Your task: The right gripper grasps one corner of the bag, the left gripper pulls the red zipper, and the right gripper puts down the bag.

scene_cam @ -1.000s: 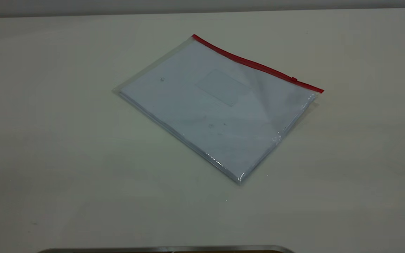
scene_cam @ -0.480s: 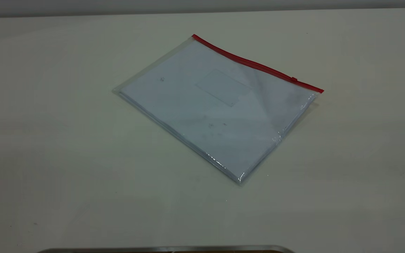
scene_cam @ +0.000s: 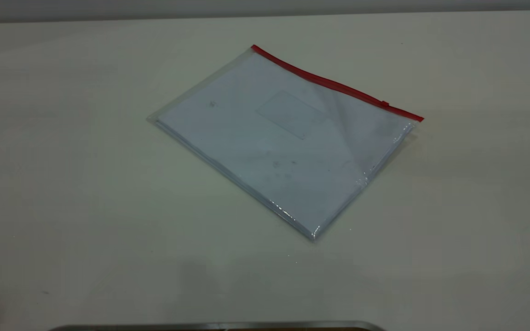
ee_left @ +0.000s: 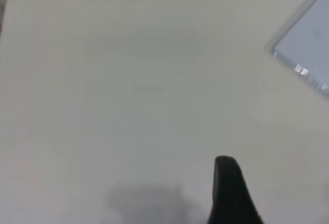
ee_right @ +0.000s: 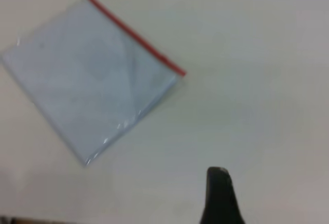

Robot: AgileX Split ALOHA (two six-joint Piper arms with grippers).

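Pale cream counter (scene_cam: pixel 85 184) under soft, even light

The matte counter fills nearly the whole exterior view, its far edge meeting a grey wall (scene_cam: pixel 154 7) along the top and its far right corner rounded. Faint blurred shadows lie on the near surface. A thin metallic strip (scene_cam: pixel 219 325) with a dark band beneath runs along the bottom edge.

Pale cream table (scene_cam: pixel 85 184), grey metal strip (scene_cam: pixel 219 326) at near edge

We see the bag (scene_cam: pixel 283 142) — clear, glossy, crinkled plastic over white paper; the red zipper (scene_cam: pixel 334 83) plastic; the surface (scene_cam: pixel 85 184) matt, smooth.
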